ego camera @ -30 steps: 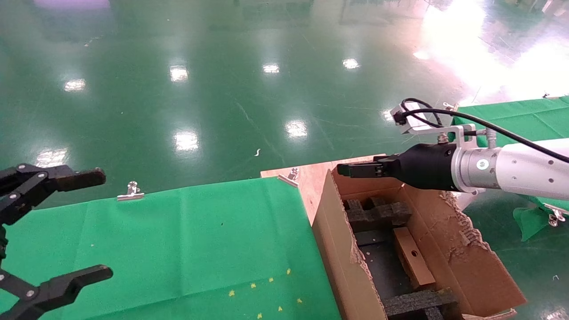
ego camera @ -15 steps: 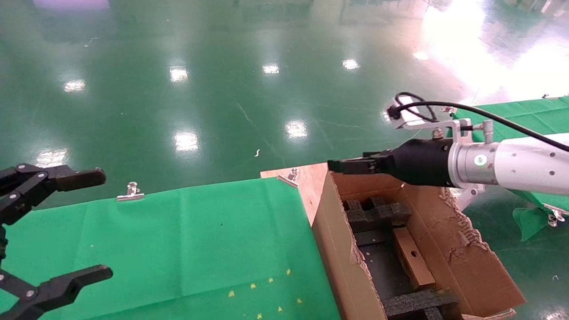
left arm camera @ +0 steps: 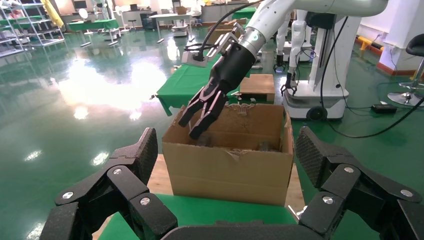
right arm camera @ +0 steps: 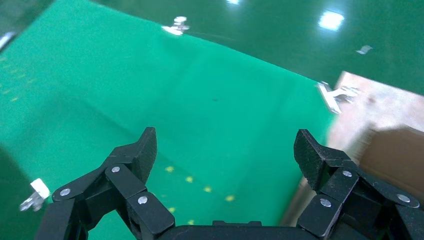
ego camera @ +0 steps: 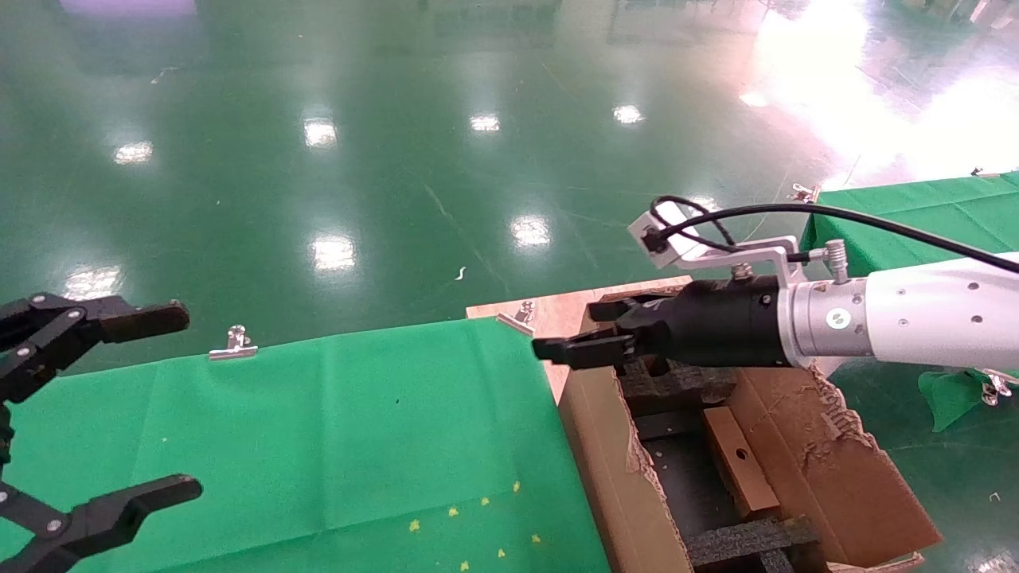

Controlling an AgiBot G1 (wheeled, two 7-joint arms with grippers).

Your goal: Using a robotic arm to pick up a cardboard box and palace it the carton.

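Observation:
The large brown carton [ego camera: 605, 454] with ragged flaps stands to the right of the green table; it also shows in the left wrist view [left arm camera: 230, 170]. The small cardboard box [ego camera: 740, 461], with a round hole, lies inside it between black foam inserts [ego camera: 677, 382]. My right gripper [ego camera: 577, 328] on the white arm is open and empty. It hovers over the carton's far left corner, reaching toward the green cloth, and shows in the left wrist view [left arm camera: 200, 112]. The right wrist view shows its fingers spread wide [right arm camera: 226, 145] over the cloth. My left gripper [ego camera: 119, 406] is open and parked at the left.
The green cloth [ego camera: 318, 430] covers the table, held by metal clips [ego camera: 235, 344]. A bare wooden board [ego camera: 557, 314] shows beside the carton. A second green-covered table [ego camera: 915, 211] stands at the right. Glossy green floor lies beyond.
My right gripper has moved left and slightly down, from over the carton's far end to over its left wall and the cloth's edge. The left arm has not moved.

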